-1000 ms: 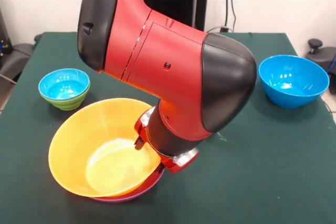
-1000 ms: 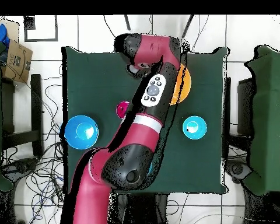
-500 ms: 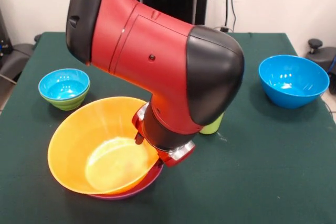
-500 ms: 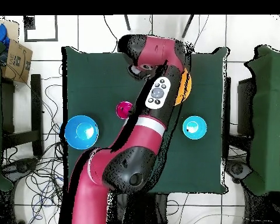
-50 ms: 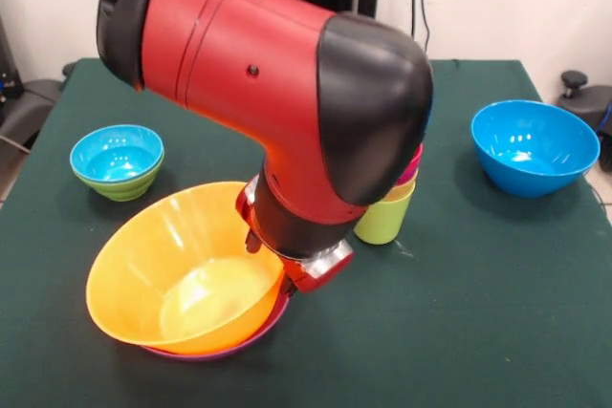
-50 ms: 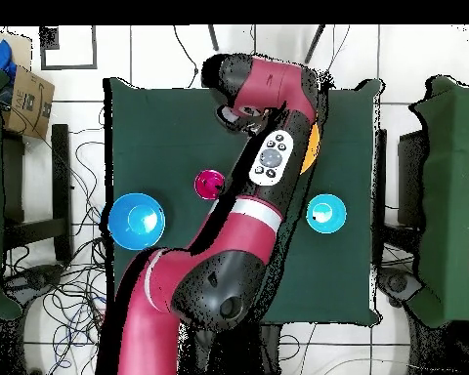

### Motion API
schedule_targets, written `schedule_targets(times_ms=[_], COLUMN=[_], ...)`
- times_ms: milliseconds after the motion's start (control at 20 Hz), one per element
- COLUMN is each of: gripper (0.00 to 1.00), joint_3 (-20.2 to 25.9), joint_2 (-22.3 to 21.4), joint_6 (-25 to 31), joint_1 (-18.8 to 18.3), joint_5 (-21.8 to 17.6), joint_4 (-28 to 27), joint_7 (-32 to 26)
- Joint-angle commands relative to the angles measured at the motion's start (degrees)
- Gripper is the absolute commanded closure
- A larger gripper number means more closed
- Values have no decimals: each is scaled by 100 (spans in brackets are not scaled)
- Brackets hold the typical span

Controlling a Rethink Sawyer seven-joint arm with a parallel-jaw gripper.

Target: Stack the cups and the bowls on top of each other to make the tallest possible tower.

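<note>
Front view: gripper [image 5: 287, 279] at tilted yellow-orange bowl [image 5: 182, 269] rim, grip open.

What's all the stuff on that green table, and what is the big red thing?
Large yellow-orange bowl: one, front-left of the front view, tilted, resting in a purple bowl.
Purple bowl: one, only its rim showing under the orange bowl.
Small blue bowl: one, at the left, nested in a small green bowl.
Large blue bowl: one, alone at the right.
Stack of cups: lime green lowest, yellow and red rims above, mid-table, partly behind the arm.
Table: one, covered in dark green cloth.
Cardboard box: one, brown, off the table in the overhead view.
Robot arm: one, red and black, reaching down to the orange bowl's rim; its gripper is visible in the front view.
</note>
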Motion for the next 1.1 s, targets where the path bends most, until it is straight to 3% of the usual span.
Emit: schedule_targets(times_ms=[50, 650, 1100], gripper=[0, 0, 0], joint_3=[618, 587, 1017], joint_2=[-539, -787, -1105], joint_6=[635, 1058, -14], joint_1=[187, 232, 540], joint_5=[-359, -400, -906], joint_4=[345, 271, 1427], joint_7=[-671, -641, -1117])
